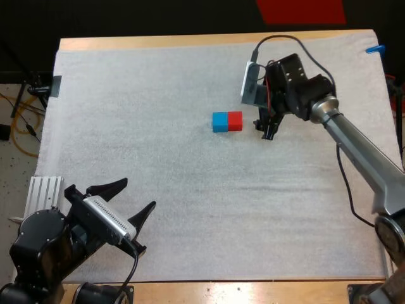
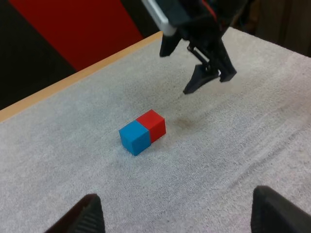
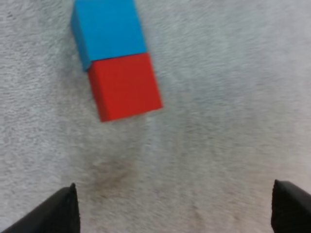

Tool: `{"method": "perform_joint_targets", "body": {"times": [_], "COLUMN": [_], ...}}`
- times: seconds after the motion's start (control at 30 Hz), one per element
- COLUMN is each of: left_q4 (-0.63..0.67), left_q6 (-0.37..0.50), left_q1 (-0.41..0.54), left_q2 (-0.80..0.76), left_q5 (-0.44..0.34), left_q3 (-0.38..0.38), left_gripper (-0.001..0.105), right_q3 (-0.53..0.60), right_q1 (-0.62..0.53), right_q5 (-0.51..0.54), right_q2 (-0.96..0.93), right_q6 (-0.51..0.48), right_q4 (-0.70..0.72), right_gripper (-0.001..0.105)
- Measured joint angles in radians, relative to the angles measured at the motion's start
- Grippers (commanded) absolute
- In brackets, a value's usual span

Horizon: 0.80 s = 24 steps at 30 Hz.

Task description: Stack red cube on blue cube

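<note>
The red cube (image 1: 235,120) and the blue cube (image 1: 220,121) lie side by side and touching on the white mat (image 1: 190,240) of the tabletop (image 1: 190,42), not stacked. The right gripper (image 1: 268,130) hangs near the red cube, its 2 fingers apart, holding nothing. The left gripper (image 1: 138,194) is well apart from both cubes, fingers also spread.

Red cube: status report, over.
Left end effector open, at mat's near edge. Right end effector open, beside red cube, not touching. Red cube on mat, against blue cube, unstacked. No obstruction seen.
</note>
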Motion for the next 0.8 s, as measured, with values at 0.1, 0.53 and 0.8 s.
{"method": "perform_joint_targets", "body": {"times": [0.1, 0.53, 0.8], "left_q4": [0.0, 0.0, 0.0], "left_q6": [0.0, 0.0, 0.0], "left_q1": [0.0, 0.0, 0.0], "left_q2": [0.0, 0.0, 0.0], "left_q5": [0.0, 0.0, 0.0], "left_q3": [0.0, 0.0, 0.0], "left_gripper": [0.063, 0.063, 0.063], "right_q3": [-0.006, -0.187, -0.198], "right_q1": [0.009, 0.048, 0.05], "right_q5": [-0.033, -0.11, -0.128], "right_q2": [0.033, 0.221, 0.272], "right_q6": [0.0, 0.016, 0.016], "right_q4": [0.003, 0.026, 0.034], "right_gripper": [0.077, 0.077, 0.077]}}
